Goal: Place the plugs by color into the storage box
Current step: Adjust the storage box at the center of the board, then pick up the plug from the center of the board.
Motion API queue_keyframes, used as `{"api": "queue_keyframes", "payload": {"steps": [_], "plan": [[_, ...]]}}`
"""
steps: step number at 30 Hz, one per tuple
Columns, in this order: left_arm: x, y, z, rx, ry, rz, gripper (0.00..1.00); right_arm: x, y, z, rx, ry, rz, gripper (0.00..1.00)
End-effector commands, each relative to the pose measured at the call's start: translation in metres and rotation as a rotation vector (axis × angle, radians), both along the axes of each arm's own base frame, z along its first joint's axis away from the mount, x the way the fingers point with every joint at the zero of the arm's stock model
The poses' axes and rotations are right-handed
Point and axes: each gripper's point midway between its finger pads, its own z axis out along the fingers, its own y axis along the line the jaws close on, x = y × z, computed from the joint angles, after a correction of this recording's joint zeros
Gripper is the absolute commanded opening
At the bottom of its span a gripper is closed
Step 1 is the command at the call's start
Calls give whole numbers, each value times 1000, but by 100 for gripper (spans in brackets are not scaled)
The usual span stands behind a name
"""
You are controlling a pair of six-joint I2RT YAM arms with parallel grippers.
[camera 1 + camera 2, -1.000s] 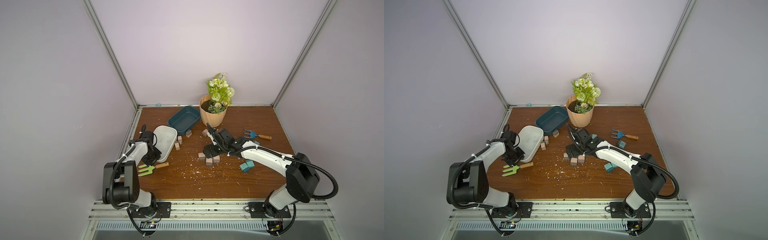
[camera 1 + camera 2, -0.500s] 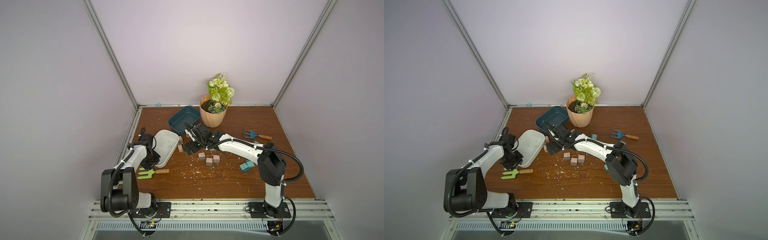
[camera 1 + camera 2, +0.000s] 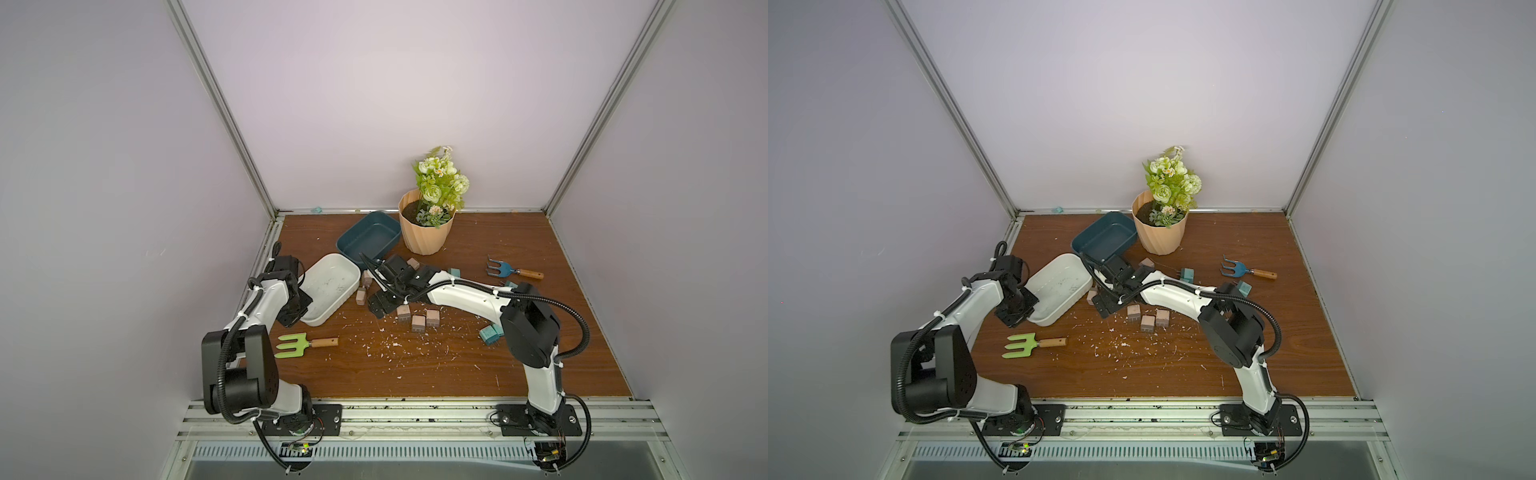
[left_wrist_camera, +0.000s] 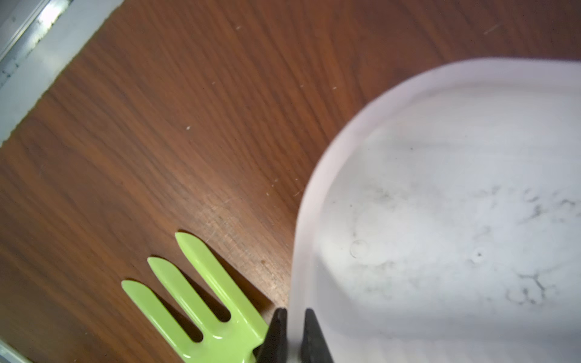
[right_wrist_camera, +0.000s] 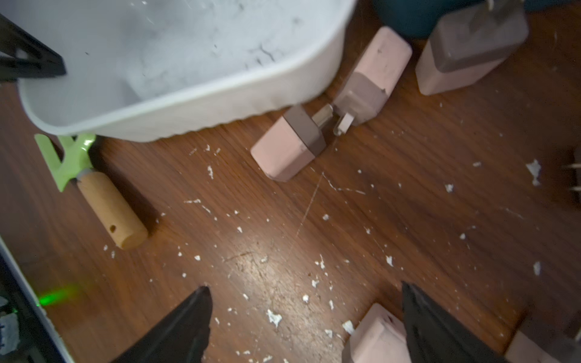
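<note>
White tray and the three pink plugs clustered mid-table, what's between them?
In both top views, two pink plugs lie beside the white tray, and the open right pincer hangs between them and the cluster.

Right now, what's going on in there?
The left gripper is shut on the rim of the white tray. The right gripper hangs open above the table beside the beige plugs next to that tray. Neither it nor the blue tray holds a plug; teal plugs lie loose farther off.
</note>
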Motion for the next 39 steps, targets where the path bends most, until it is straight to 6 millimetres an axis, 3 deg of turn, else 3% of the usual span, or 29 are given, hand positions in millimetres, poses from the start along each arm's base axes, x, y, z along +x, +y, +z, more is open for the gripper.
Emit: {"api": "queue_keyframes", "payload": {"steps": [1,8,13,15,18,20,22,26,29,32,36,39], "plan": [[-34,17,-18,18,109,78,6,4,-16,33,29,-60,-33,96],[-38,40,4,80,63,157,6,-3,-38,29,18,-48,-64,97],[-33,35,-3,42,61,154,10,-1,-45,27,2,-50,-77,97],[-24,31,-7,12,29,133,20,2,-47,31,5,-54,-87,97],[-15,26,-4,-18,6,89,53,5,-55,35,6,-57,-110,97],[-7,24,10,-7,-23,45,65,7,-62,39,14,-58,-131,97],[10,20,37,32,-96,-45,73,8,-70,43,23,-58,-153,97],[48,-14,85,52,-236,-245,79,7,-88,49,39,-60,-198,98],[68,-52,96,5,-267,-402,79,6,-100,48,35,-57,-224,98],[84,-102,92,-40,-255,-612,78,5,-110,48,33,-56,-248,98],[90,-162,74,-85,-203,-853,78,4,-120,50,39,-60,-273,98],[91,-184,60,-81,-160,-943,78,4,-127,53,36,-66,-290,98]]}}
